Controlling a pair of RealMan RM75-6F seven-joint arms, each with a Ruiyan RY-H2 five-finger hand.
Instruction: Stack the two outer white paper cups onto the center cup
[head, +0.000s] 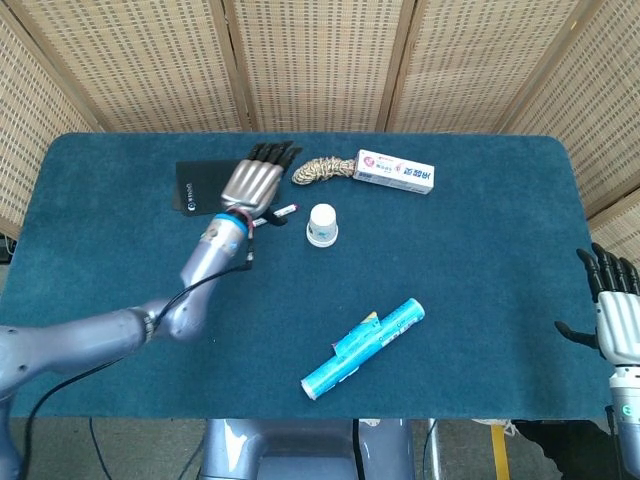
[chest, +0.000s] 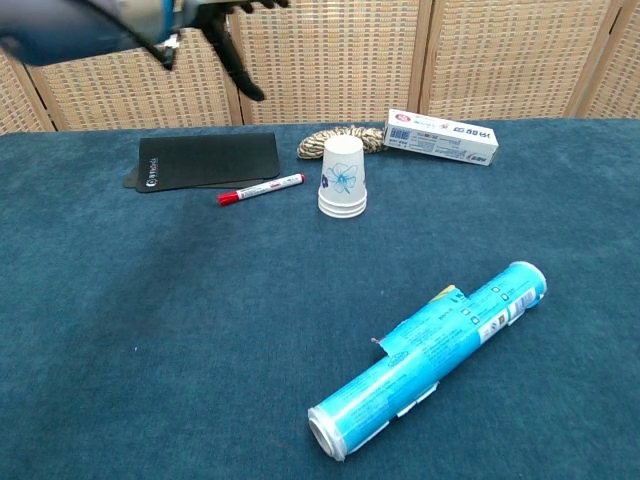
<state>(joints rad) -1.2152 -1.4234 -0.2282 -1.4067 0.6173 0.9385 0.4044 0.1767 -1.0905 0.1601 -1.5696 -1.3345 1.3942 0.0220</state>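
The white paper cups (head: 322, 225) (chest: 342, 178) stand nested upside down as one stack near the table's middle, with a blue flower print on the side. My left hand (head: 256, 180) hovers to the left of the stack over the black mat, fingers stretched out and apart, holding nothing. In the chest view its dark fingers (chest: 232, 60) and blue-grey forearm show at the top left. My right hand (head: 612, 305) stays at the far right edge beyond the table, fingers spread, empty.
A black mat (head: 210, 185) and a red marker (chest: 261, 188) lie left of the cups. Behind them sit a coil of rope (head: 318, 169) and a toothpaste box (head: 396, 171). A blue tube (head: 363, 348) lies toward the front.
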